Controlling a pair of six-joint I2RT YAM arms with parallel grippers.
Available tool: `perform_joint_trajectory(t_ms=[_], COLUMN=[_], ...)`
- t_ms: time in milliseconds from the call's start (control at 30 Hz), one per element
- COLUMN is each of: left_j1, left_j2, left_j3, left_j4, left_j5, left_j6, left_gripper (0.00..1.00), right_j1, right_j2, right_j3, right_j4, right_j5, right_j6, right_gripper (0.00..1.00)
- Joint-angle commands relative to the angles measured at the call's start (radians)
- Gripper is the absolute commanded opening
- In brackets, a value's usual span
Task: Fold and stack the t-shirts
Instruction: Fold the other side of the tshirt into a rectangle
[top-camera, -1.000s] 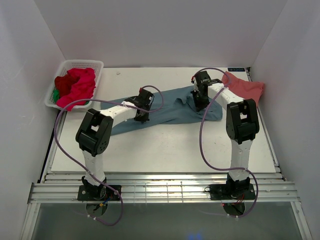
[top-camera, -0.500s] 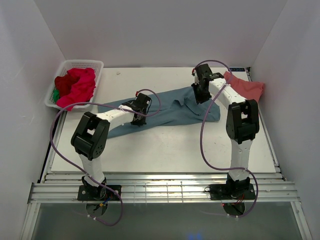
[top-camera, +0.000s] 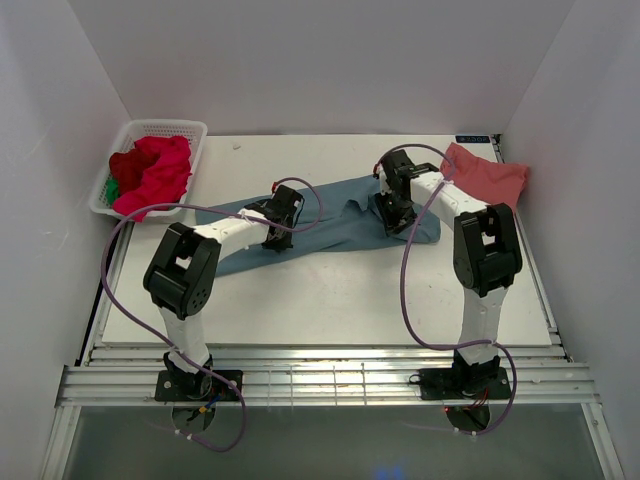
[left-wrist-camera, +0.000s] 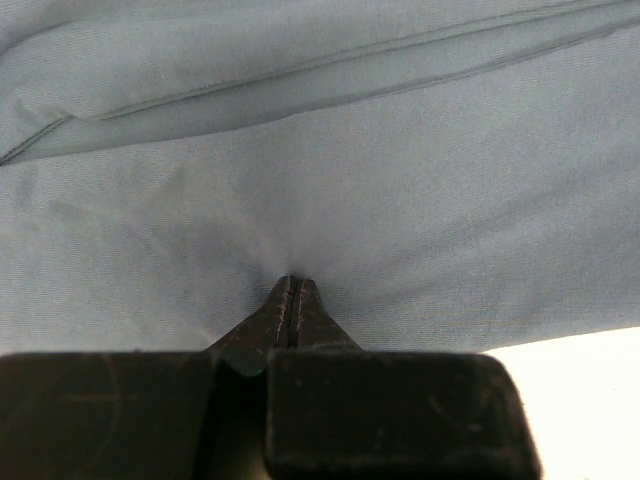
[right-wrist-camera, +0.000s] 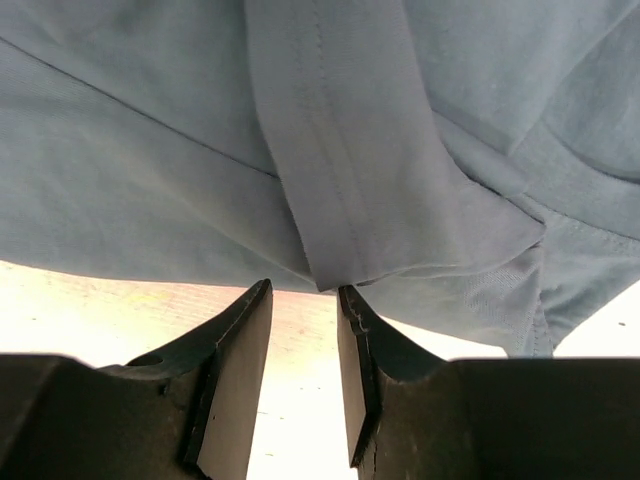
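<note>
Right wrist: soft teal-blue t-shirt, stitched band, perhaps folded.

The teal-blue t-shirt is showing a plain, dusty tone against the white bench. The salmon-pink t-shirt is lying unpatterned at the far right corner. A magenta-red t-shirt and a green t-shirt are filling the white lattice basket.

two matching white-and-black arms
left arm and right arm: white tube links, bulky black joint housings, flat black base plates, a loose purple cable looping along each. left gripper and right gripper: matte black wedge-shaped fingers on blocky black bodies, lightly scuffed.
</note>
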Motion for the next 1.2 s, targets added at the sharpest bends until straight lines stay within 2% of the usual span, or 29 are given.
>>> perform_joint_trajectory(t_ms=[0, 467, 567, 667, 700, 767, 933, 1067, 1167], left_j1=[0.004, 0.004, 0.005, 0.005, 0.005, 0.005, 0.005, 0.005, 0.005], left_j2=[0.012, 0.008, 0.009, 0.006, 0.006, 0.006, 0.011, 0.014, 0.017], left_j3=[0.013, 0.002, 0.004, 0.004, 0.004, 0.005, 0.005, 0.005, 0.007], left_j4=[-0.019, -0.018, -0.016, -0.016, -0.016, -0.016, -0.016, -0.016, -0.018], left_j5=[-0.006, -0.01, -0.014, -0.018, -0.02, -0.021, -0.023, -0.024, -0.021], left_j6=[-0.002, -0.006, -0.004, -0.002, -0.001, 0.001, -0.001, -0.001, -0.001], left_gripper=[0.0, 0.0, 0.0, 0.0, 0.0, 0.0, 0.0, 0.0, 0.0], right_j1=[0.004, 0.007, 0.005, 0.005, 0.005, 0.007, 0.005, 0.004, 0.002], right_j2=[-0.044, 0.059, 0.077, 0.085, 0.085, 0.087, 0.084, 0.094, 0.139], right_j3=[0.009, 0.118, 0.128, 0.13, 0.127, 0.122, 0.127, 0.214, 0.34], right_j4=[0.011, 0.01, 0.01, 0.008, 0.011, 0.015, 0.03, 0.024, -0.004], right_j5=[-0.021, 0.041, 0.044, 0.048, 0.05, 0.061, 0.093, 0.139, 0.16], right_j6=[-0.001, -0.004, -0.004, -0.005, -0.01, -0.016, -0.022, -0.025, -0.037], right_gripper=[0.39, 0.39, 0.34, 0.22, 0.14, 0.08, 0.08, 0.08, 0.08])
